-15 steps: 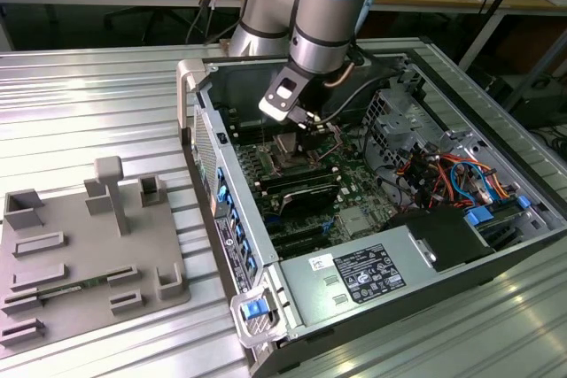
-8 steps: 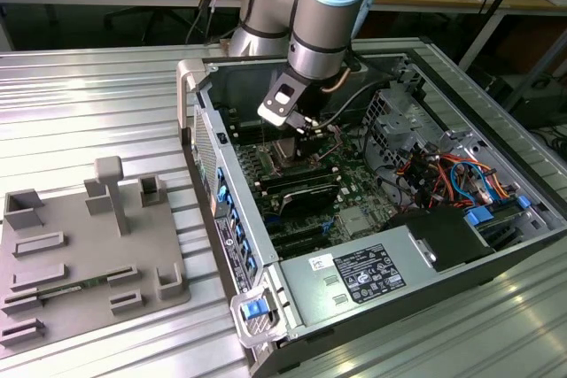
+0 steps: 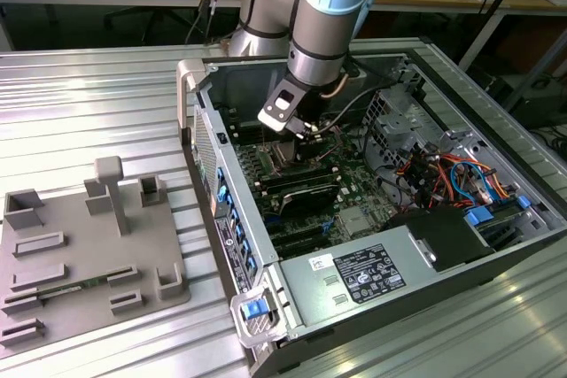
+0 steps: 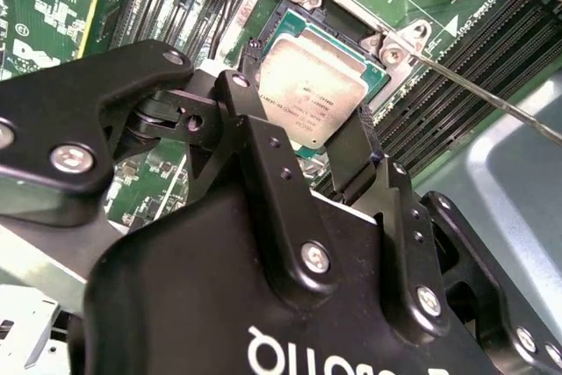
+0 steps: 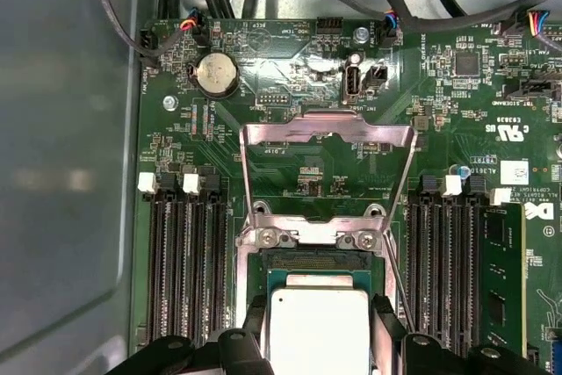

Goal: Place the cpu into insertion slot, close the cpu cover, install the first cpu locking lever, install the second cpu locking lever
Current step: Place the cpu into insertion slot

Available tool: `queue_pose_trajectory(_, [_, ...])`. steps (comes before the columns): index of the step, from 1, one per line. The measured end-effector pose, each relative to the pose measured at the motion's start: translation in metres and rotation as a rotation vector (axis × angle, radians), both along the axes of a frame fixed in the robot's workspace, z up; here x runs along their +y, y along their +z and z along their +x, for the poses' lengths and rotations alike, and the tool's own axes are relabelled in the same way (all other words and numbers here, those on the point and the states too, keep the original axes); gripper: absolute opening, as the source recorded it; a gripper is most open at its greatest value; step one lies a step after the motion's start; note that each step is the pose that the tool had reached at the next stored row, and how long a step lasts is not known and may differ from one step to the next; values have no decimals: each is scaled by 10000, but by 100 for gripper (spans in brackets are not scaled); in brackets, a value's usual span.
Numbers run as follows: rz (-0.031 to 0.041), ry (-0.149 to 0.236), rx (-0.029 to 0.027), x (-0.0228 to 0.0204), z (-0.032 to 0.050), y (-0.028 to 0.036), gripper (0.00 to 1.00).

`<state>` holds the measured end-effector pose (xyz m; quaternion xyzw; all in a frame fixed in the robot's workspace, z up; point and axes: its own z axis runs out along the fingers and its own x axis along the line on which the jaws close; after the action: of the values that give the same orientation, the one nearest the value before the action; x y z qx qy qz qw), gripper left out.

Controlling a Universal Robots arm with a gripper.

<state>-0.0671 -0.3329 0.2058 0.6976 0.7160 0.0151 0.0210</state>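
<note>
Because the chip has to go down flat and square, the cpu (image 4: pixel 312 94) is clamped between the two black fingers (image 4: pixel 263 151) of the gripper (image 4: pixel 299 110). They press on two opposite edges and leave its matt silver-grey lid, a rounded square on a thin green substrate, bare between them. Directly beneath the fingertips lies the insertion slot (image 5: pixel 316 259), a dark square bed in a bright metal rim; I cannot tell whether the chip is fully seated or just above it. Beyond the fingertips the cpu cover (image 5: pixel 299 129), a thin silvery frame with a cut-out centre, lies swung back on its hinge, leaving the socket free. A thin wire locking lever (image 4: pixel 474 90) juts out past one finger, unlatched. Long black memory slots (image 5: pixel 189 278) flank the fingers on both sides of the green motherboard (image 5: pixel 290 59).
</note>
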Motion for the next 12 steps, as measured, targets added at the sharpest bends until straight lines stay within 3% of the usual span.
queue_pose_trajectory(5, [-1, 1, 0, 0, 1, -2, 55])
queue_pose_trajectory(7, [-1, 1, 0, 0, 1, -49, 55])
queue_pose_trajectory(12, [0, 2, 0, 0, 1, -50, 55])
